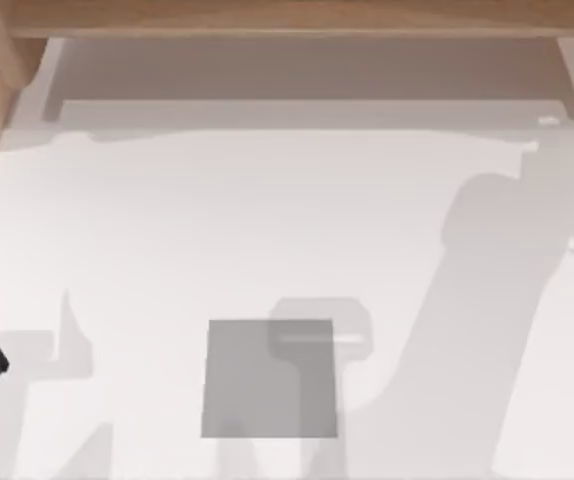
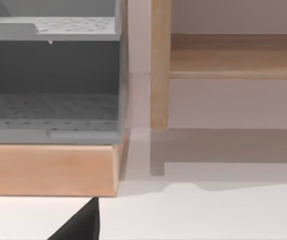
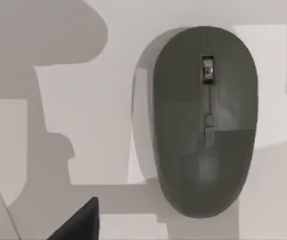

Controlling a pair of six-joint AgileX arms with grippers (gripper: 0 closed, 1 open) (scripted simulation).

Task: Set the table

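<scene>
A dark grey computer mouse (image 3: 205, 122) lies flat on the white worktop (image 3: 98, 125) directly beneath my right pincer; whether either pincer is open, I cannot tell. A grey pad (image 1: 269, 378) lies on the worktop. I should descend centred, straddling the mouse's narrow sides.

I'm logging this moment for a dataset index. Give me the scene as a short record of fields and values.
surface: white table
pad: grey square pad lying flat on the table, toward the near edge in the top view
mouse: dark grey computer mouse resting on the table, in the right wrist view
frame: light-brown wooden frame along the far edge
shelf: grey perforated rack on a wooden base, in the left wrist view
</scene>
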